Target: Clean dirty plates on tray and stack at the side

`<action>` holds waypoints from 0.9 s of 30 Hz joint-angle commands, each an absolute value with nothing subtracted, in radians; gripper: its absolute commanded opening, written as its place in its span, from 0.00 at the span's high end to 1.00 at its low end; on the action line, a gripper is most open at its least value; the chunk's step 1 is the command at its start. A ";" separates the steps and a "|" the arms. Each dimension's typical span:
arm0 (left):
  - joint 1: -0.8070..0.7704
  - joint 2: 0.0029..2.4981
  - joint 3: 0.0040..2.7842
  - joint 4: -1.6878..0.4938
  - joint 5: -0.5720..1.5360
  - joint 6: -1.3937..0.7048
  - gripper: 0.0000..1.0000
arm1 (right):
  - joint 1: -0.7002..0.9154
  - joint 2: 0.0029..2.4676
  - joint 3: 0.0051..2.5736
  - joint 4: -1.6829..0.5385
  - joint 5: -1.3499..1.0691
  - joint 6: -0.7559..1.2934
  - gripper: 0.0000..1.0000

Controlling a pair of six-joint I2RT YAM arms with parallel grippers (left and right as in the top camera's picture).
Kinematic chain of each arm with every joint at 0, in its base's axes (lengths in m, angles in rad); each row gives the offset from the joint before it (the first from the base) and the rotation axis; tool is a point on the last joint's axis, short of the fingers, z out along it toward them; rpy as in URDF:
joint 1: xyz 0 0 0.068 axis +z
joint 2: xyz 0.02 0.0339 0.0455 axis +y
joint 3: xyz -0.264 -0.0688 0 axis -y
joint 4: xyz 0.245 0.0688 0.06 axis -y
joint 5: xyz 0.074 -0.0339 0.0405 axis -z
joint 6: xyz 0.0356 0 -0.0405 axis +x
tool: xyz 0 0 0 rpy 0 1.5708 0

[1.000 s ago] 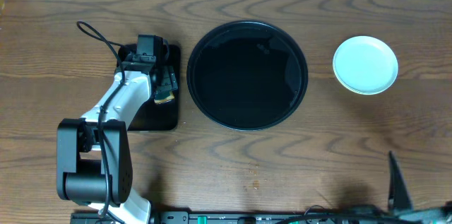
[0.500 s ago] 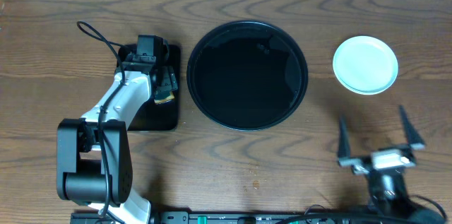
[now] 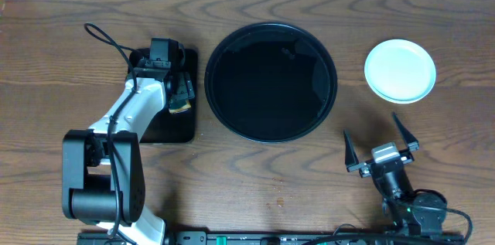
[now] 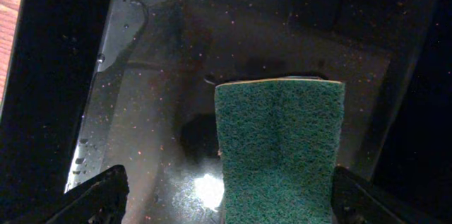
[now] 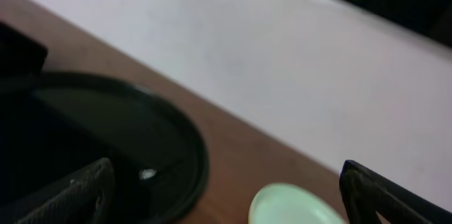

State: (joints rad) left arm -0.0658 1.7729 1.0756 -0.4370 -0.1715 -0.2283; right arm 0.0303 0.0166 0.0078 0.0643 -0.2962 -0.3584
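The round black tray (image 3: 271,83) lies mid-table with nothing on it; its rim (image 5: 191,157) also shows in the right wrist view. A pale mint plate (image 3: 400,70) rests on the wood to the tray's right, and its far edge (image 5: 296,208) shows between my right fingers. My right gripper (image 3: 377,141) hovers open and empty below and left of that plate. My left gripper (image 4: 229,197) is open above a green sponge (image 4: 280,146) lying in the rectangular tray. Its fingers stand either side of the sponge, apart from it.
The small rectangular black tray (image 3: 186,125) sits left of the round tray, wet and speckled inside (image 4: 162,75). The left arm (image 3: 128,113) reaches over it from the front left. A pale wall runs behind the table's far edge.
My right gripper has come up from the front edge into view and moved left toward the gap between tray and plate. The left arm, sponge and plate have not moved.
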 commanded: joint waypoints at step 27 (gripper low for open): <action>-0.062 1.752 1.073 -0.437 -0.188 -0.219 0.10 | 0.024 0.012 0.006 -0.056 -0.221 -0.330 0.01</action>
State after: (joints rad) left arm -0.0658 1.7729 1.0756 -0.4374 -0.1715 -0.2283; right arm 0.0303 0.0139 0.0063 -0.0494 -0.2279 -0.3473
